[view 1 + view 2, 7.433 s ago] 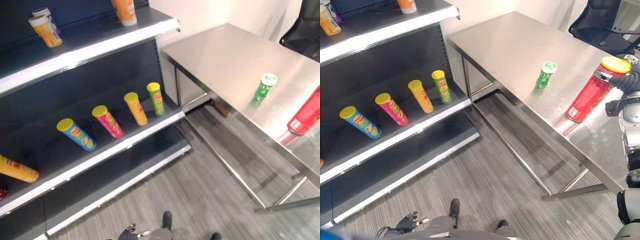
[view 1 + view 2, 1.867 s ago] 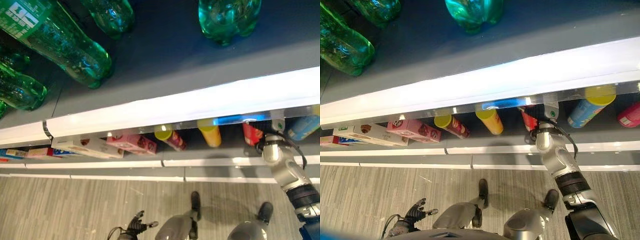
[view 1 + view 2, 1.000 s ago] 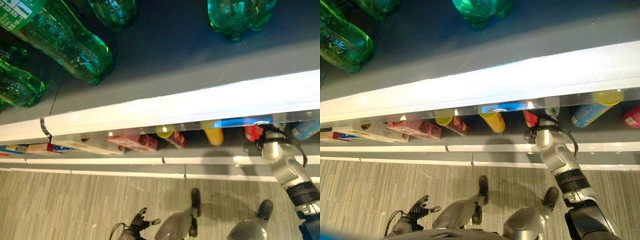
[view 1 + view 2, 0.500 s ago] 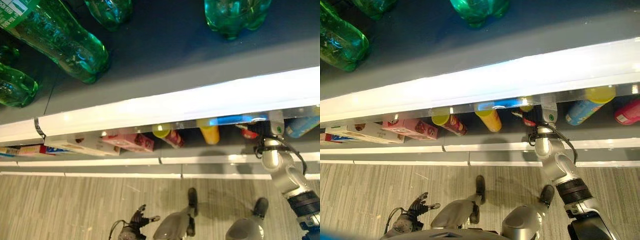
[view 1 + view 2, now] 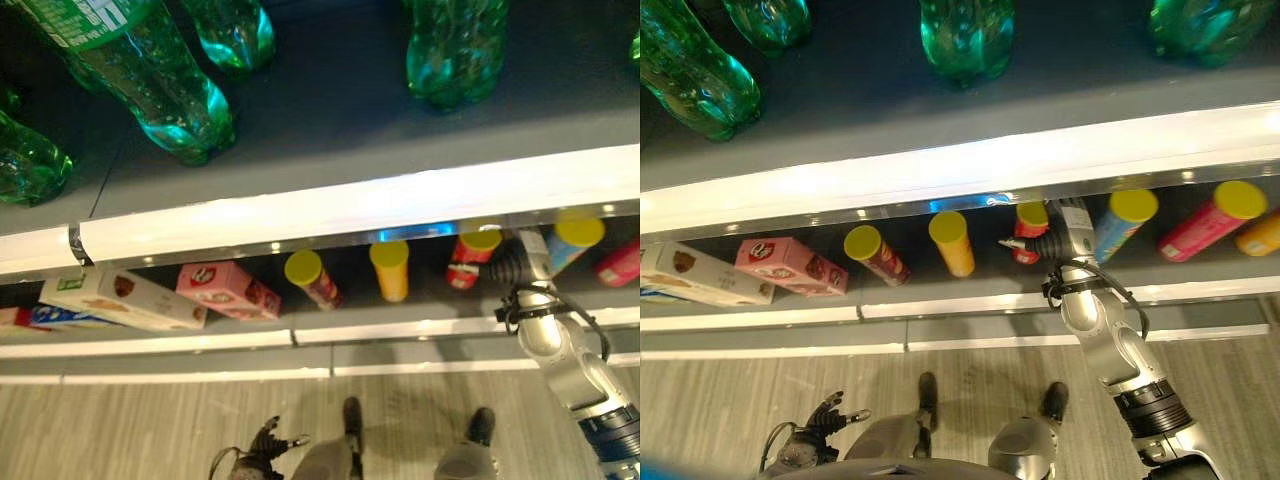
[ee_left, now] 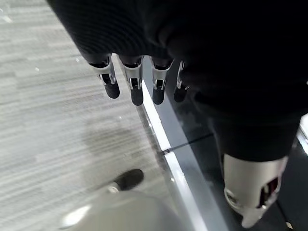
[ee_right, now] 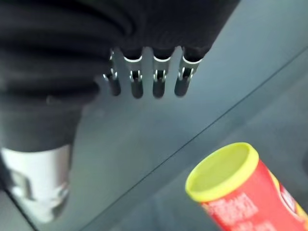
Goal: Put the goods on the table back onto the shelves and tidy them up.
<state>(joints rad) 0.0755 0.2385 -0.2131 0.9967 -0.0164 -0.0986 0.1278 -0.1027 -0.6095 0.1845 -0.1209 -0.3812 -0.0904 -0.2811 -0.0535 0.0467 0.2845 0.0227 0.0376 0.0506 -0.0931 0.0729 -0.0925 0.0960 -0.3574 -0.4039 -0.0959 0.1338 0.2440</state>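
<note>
**Red can stood on lower shelf as hand hovered beside it**

Right hand [image 5: 1045, 240] reached under the upper shelf [image 5: 970, 160], its fingers [image 7: 159, 82] straight and holding nothing. The red can [image 5: 1030, 230] with a yellow lid stood upright on the lower shelf [image 5: 970, 297], just beside that hand, in a row with other cans. Left hand [image 6: 139, 79] hung relaxed and empty at the robot's side. A careless brush from the right hand could have toppled the can, judging by the tight clearance.
</note>
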